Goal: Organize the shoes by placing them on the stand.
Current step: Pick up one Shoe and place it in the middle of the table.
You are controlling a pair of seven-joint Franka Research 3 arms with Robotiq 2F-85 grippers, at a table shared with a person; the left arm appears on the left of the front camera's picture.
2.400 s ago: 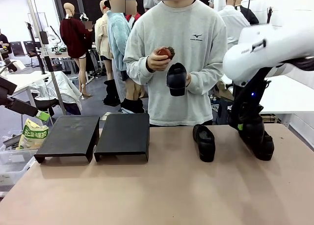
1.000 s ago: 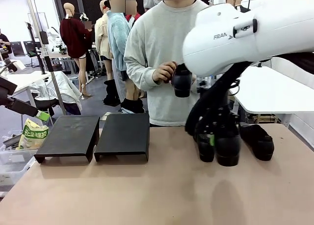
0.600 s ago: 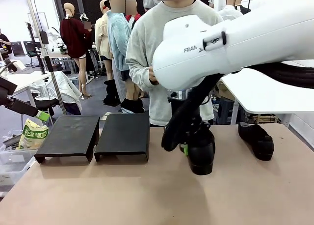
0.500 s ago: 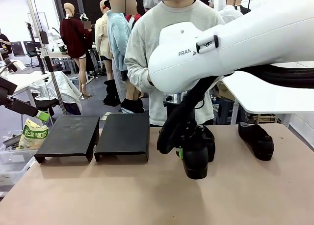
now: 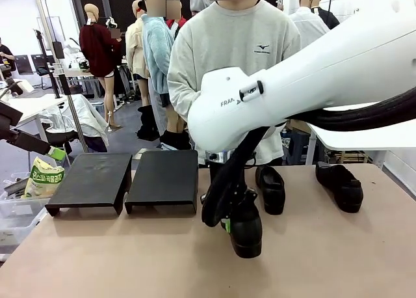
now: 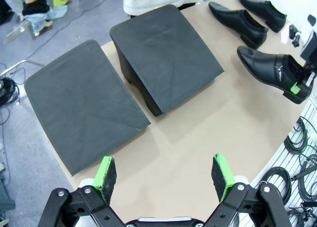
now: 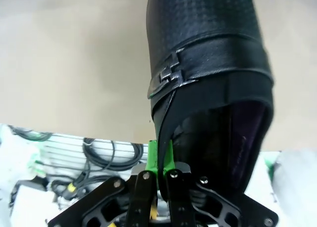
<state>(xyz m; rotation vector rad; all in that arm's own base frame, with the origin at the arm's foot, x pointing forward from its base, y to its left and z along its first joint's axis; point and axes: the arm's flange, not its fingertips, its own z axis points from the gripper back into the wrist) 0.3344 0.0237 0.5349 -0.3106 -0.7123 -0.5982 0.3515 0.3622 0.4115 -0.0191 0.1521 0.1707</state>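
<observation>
My right gripper (image 5: 226,224) pinched a shoe (image 5: 246,234) by its heel rim, right of the stand (image 5: 162,177); my left gripper (image 6: 165,170) hung wide open far to the left.

Person in grey sweatshirt (image 5: 227,51) behind tan table (image 5: 97,259); printed bag (image 5: 44,177) far left; black cables (image 6: 299,138) below table edge.

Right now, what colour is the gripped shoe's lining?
Dark purple lining inside the glossy black leather shoe; right wrist view.
</observation>
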